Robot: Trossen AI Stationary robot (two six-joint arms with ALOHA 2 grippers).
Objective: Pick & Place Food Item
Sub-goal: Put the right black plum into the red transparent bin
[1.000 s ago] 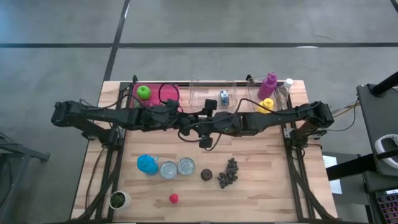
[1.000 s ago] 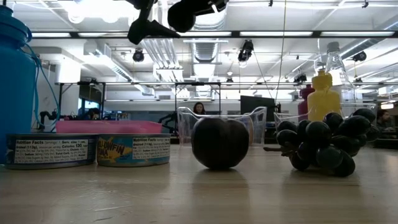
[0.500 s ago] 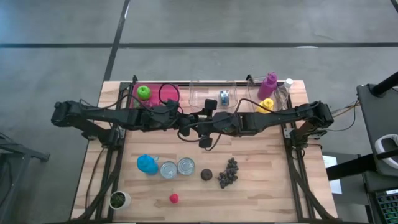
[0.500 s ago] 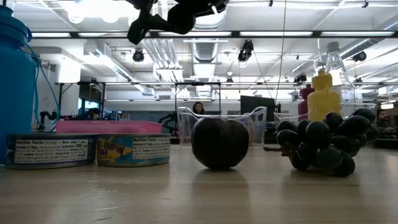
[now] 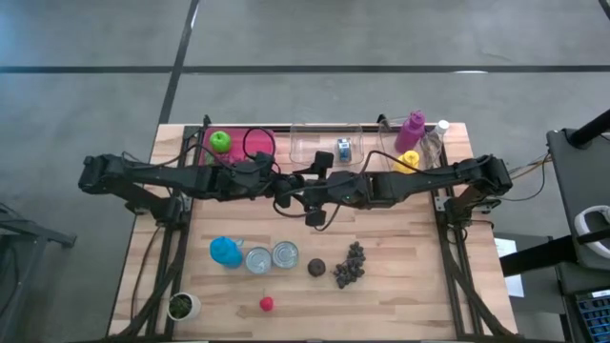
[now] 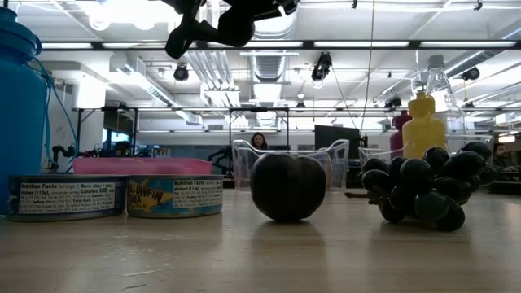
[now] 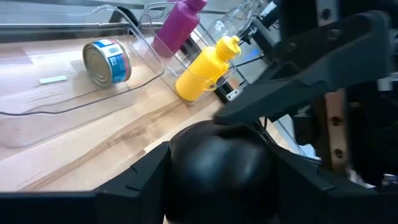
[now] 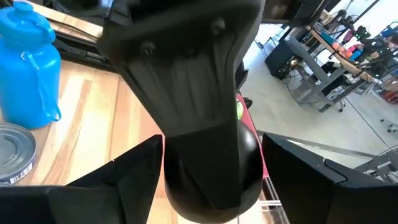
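A dark round fruit [image 7: 217, 165], like a plum, hangs high over the middle of the table, where my two grippers meet tip to tip. My left gripper [image 5: 295, 193] comes from the table's left and is shut on it. My right gripper [image 5: 309, 190] comes from the right; its fingers [image 8: 140, 171] stand on either side of the same fruit [image 8: 211, 186]. In the low view the fruit [image 6: 238, 24] shows at the top. A second dark plum [image 5: 316, 268] and a bunch of grapes [image 5: 349, 264] rest on the table near the front. My left gripper pinches the fruit's two opposite sides [image 7: 179, 163] between its two fingers. The fingers come nearly level from the table's left, slanting a little down. The fruit is lifted clear of the table. My right gripper: I cannot tell whether its fingers touch the fruit's sides [image 8: 171, 177].
A blue bottle [image 5: 225, 251] and two tins [image 5: 272, 256] stand front left, with a red item [image 5: 267, 304] and a small pot [image 5: 181, 306] nearer. At the back are a pink tray [image 5: 255, 157] with a green apple [image 5: 220, 141], clear bins [image 5: 319, 143] and bottles [image 5: 410, 143].
My left gripper has shut on the dark fruit, which stays high over the table's middle. Neither arm has shifted.
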